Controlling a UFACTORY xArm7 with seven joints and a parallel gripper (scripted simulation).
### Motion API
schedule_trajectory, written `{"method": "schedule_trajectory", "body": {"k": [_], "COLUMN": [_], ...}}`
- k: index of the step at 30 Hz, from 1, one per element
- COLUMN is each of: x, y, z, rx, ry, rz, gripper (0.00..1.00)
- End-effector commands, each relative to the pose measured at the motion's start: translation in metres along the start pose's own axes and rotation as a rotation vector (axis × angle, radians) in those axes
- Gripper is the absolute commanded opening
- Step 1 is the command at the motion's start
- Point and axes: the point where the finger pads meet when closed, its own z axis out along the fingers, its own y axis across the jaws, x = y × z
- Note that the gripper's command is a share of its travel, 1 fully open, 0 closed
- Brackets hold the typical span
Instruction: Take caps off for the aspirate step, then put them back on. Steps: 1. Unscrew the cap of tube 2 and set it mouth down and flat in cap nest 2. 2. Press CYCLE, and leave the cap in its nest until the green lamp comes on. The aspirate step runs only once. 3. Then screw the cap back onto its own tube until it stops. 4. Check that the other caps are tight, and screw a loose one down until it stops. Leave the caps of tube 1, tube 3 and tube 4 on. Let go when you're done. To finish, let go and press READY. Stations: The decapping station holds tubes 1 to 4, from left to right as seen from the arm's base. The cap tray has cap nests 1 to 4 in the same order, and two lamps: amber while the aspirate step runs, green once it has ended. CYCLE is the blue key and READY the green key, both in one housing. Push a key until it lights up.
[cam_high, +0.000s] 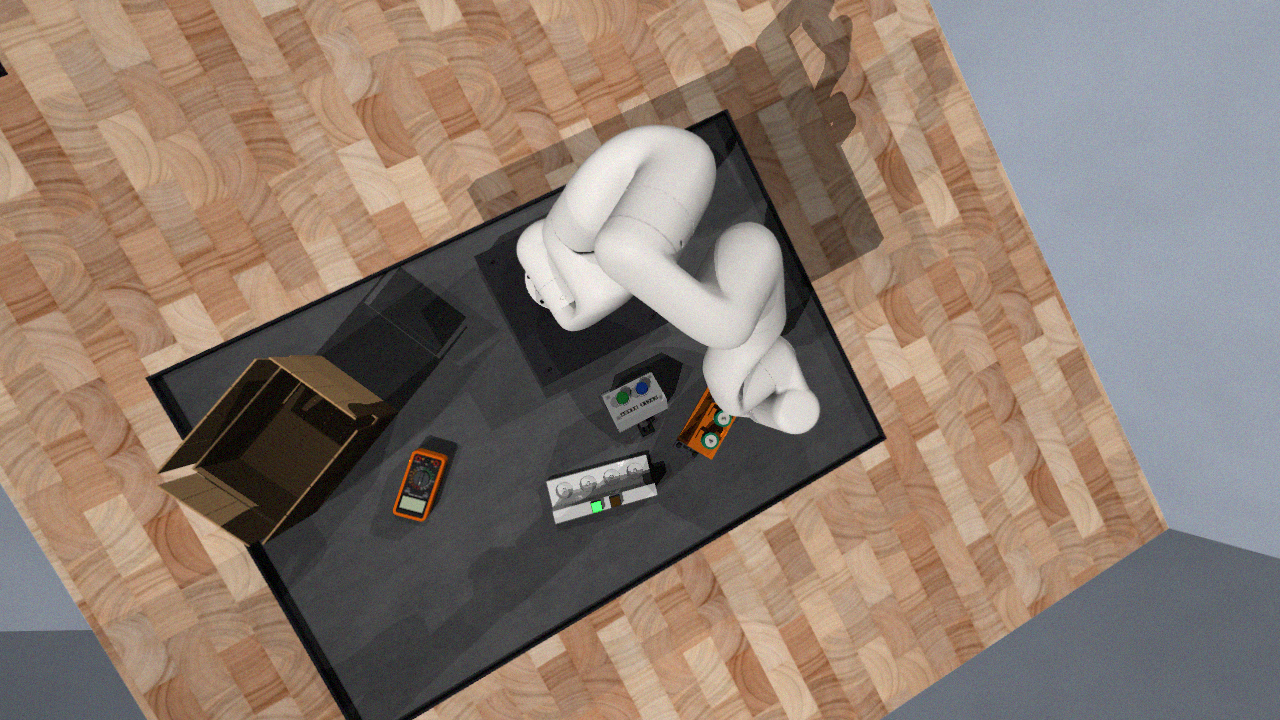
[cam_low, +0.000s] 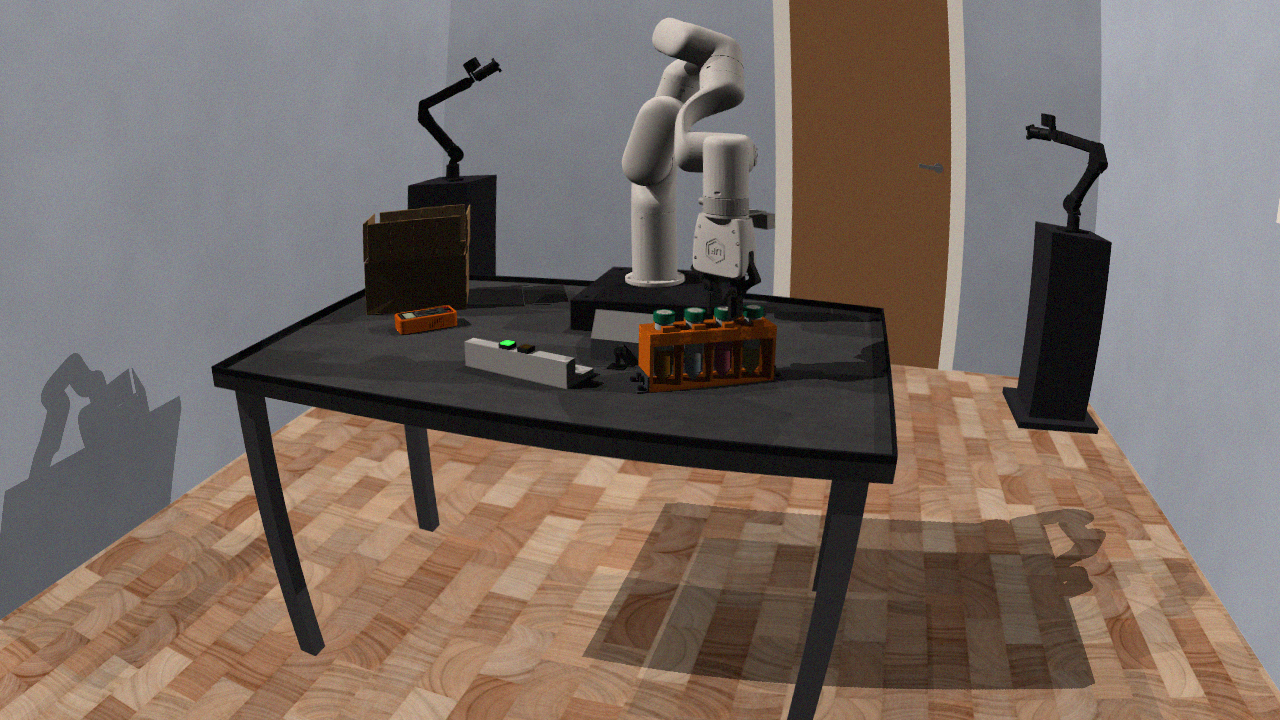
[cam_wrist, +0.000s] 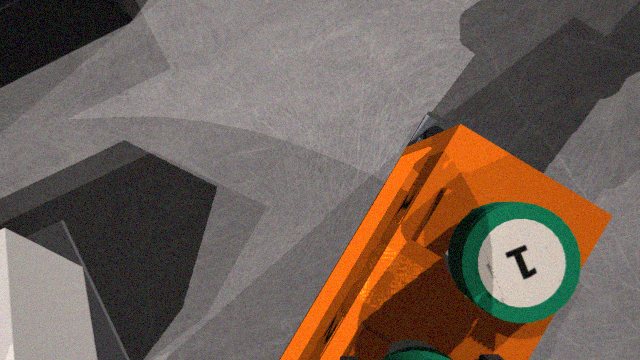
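Observation:
The orange decapping station (cam_low: 707, 351) stands on the dark table with green caps on all of its tubes. My gripper (cam_low: 729, 302) reaches down from above and is shut on the cap of tube 2 (cam_low: 721, 313), second from the right in the exterior view. In the wrist view the cap of tube 1 (cam_wrist: 515, 262) sits on its tube, and the cap of tube 2 (cam_wrist: 415, 354) shows only as a sliver at the bottom edge. The grey cap tray (cam_high: 602, 488) has its green lamp (cam_high: 596, 506) lit, and its nests look empty. The key housing (cam_high: 635, 401) holds the green READY key (cam_high: 622, 396) and the blue CYCLE key (cam_high: 640, 388).
An orange multimeter (cam_high: 419, 483) lies left of the cap tray. An open cardboard box (cam_high: 268, 447) stands at the table's far left corner. The arm's black base plate (cam_high: 572, 313) lies behind the key housing. The table has a raised rim.

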Motion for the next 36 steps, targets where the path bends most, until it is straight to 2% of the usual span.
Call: {"method": "schedule_trajectory", "body": {"k": [1, 4, 19, 21, 25, 32, 33, 36], "x": [-0.0004, -0.0004, -0.0005, -0.0005, -0.0005, -0.0005, -0.0005, -0.0005], "y": [0.0008, 0.0008, 0.0008, 0.0008, 0.0007, 0.0007, 0.0007, 0.0007], "z": [-0.0006, -0.0005, 0.0, 0.0, 0.0001, 0.0001, 0.0001, 0.0001], "rx": [0.001, 0.001, -0.002, -0.002, -0.003, -0.003, -0.003, -0.003], "ry": [-0.008, -0.008, -0.008, -0.008, -0.008, -0.008, -0.008, -0.008], "rz": [0.245, 0.295, 1.045, 1.045, 1.245, 1.253, 1.253, 1.253], "gripper": [0.0, 0.0, 0.0, 0.0, 0.0, 0.0, 0.46, 0.46]}}
